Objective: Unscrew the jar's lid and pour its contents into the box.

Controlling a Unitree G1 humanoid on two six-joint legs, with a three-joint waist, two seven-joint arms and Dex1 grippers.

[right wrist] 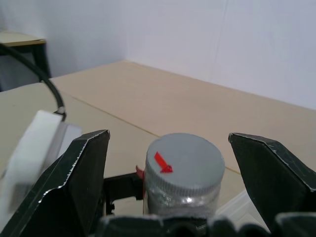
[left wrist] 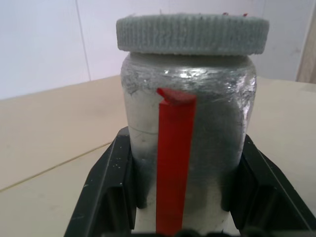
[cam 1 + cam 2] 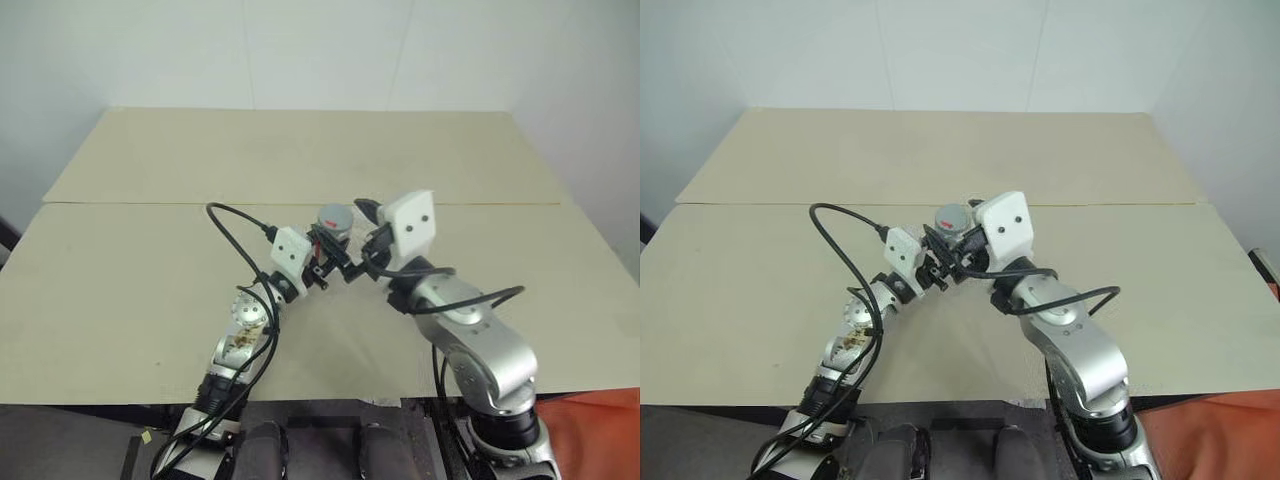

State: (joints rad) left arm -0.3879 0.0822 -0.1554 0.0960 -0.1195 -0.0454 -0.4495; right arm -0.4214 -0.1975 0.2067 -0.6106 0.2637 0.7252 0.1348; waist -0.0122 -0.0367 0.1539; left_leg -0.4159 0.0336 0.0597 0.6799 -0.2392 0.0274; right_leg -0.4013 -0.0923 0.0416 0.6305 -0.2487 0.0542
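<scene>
While the left gripper (image 2: 185,217) is clamped on the jar (image 2: 187,148), held up over the table's (image 3: 130,290) middle, the right gripper (image 1: 180,190) stands spread either side of the lid (image 1: 185,160). It should close squarely on the ribbed rim before twisting.

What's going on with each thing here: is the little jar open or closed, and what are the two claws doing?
jar: upright, held off the table, clamped between the left gripper's fingers.
lid: on the jar, not yet unscrewed.
left gripper: shut on the jar's body.
right gripper: open, one finger on either side of the lid, not touching it.
</scene>
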